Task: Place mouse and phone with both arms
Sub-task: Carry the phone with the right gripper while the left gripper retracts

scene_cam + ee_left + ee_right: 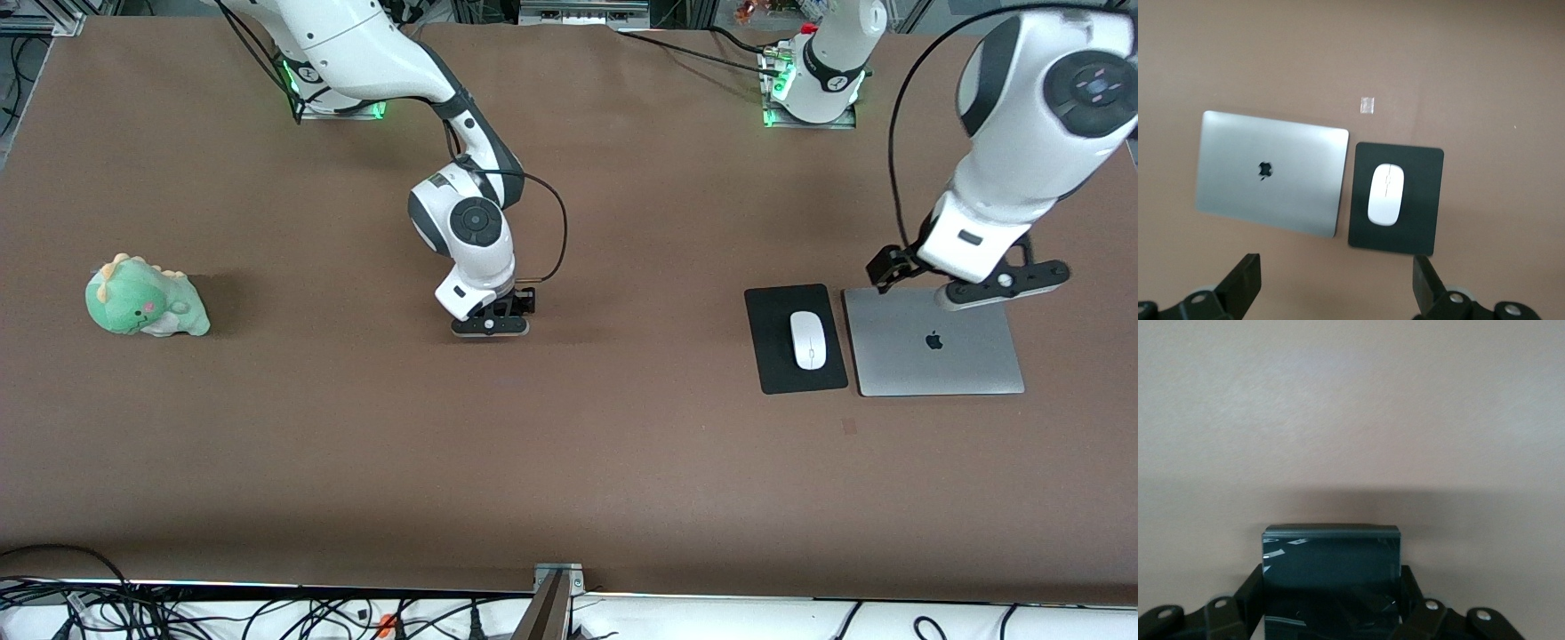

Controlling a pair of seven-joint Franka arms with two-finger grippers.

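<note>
Laptop [933, 342], silver, closed, flat on table [569, 462] toward left arm's end; pad [795, 338], black, just beside it. Mouse [808, 340], white, lying on pad. Left gripper [965, 283] up in the air over laptop's edge, fingers [1241, 283] spread wide, holding nothing. Right gripper [491, 322] low at mid-table, fingers closed on edges of phone [1330, 577], black, glossy. Plush dinosaur [145, 298], green, near right arm's end of table.
</note>
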